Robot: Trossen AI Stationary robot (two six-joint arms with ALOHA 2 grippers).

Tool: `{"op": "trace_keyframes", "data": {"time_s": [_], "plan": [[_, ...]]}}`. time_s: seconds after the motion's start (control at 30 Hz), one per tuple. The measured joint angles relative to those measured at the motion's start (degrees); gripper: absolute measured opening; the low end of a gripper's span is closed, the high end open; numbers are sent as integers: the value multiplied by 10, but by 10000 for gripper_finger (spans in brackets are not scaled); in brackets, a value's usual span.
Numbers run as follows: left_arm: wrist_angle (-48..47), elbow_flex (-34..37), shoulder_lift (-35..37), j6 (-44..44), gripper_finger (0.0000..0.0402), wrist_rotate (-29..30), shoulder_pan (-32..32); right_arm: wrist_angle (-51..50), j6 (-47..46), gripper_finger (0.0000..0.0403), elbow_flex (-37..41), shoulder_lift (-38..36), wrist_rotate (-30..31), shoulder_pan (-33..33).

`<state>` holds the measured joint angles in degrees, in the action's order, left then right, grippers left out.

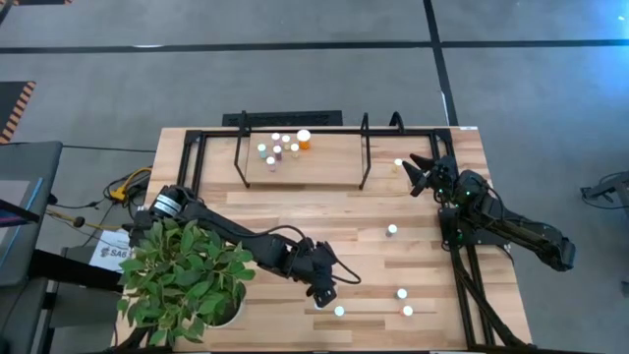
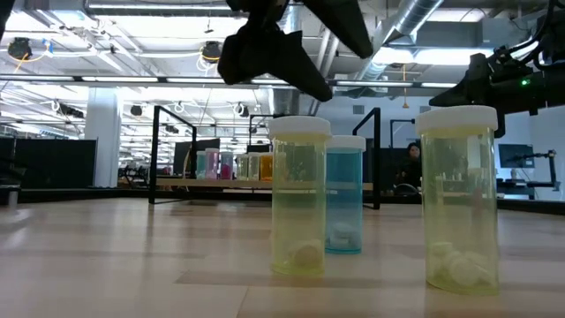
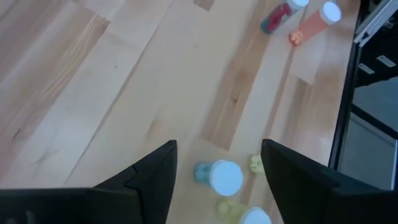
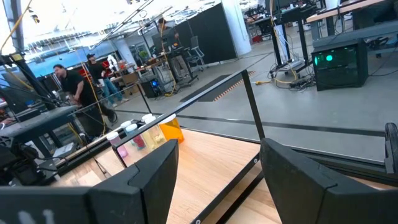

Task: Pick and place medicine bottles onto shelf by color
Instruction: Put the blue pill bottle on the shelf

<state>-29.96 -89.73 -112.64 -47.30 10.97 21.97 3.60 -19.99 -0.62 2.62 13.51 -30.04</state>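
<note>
My left gripper [image 1: 322,293] [image 3: 217,149] hovers open over the near middle of the table, slanting down. A teal bottle [image 3: 214,176] with a pale cap stands on the table below the gap between its fingers, untouched, with a yellowish bottle [image 3: 244,214] beside it. The low view shows this pair upright: yellowish bottle [image 2: 300,194], teal bottle [image 2: 342,199]. Their caps show by the gripper [image 1: 339,311]. Across the far side runs the shelf [image 1: 324,169], with a cluster of bottles [image 1: 278,149] and a larger orange one [image 1: 303,141] standing on it. My right gripper [image 1: 420,173] [image 4: 217,149] waits open by the shelf's right end.
More bottles stand loose on the table's right half [image 1: 392,230] [image 1: 401,293] [image 1: 407,311], among them a pink one [image 3: 280,15] and an orange one [image 3: 314,22]. A potted plant [image 1: 187,275] fills the near left corner. Black rails [image 1: 464,285] run along the right edge.
</note>
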Motion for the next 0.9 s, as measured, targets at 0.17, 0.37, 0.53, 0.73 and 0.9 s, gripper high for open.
{"op": "trace_keyframes", "data": {"time_s": [0.17, 0.37, 0.53, 0.73, 0.9], "plan": [[-4, 0, 0, 8, 267, 0, 1, 0, 0, 249, 0, 0, 0, 0], [-6, 0, 0, 81, 336, -3, -10, 0, 0, 249, 0, 0, 0, 0], [-12, 0, -21, 106, 349, -36, -34, 0, 0, 249, 0, 0, 0, 0], [19, -2, -35, 100, 350, -92, -46, -1, 0, 249, 0, 0, 0, 0], [25, -12, -34, 105, 350, -90, -31, -1, 0, 249, 0, 0, 0, 0]]}}
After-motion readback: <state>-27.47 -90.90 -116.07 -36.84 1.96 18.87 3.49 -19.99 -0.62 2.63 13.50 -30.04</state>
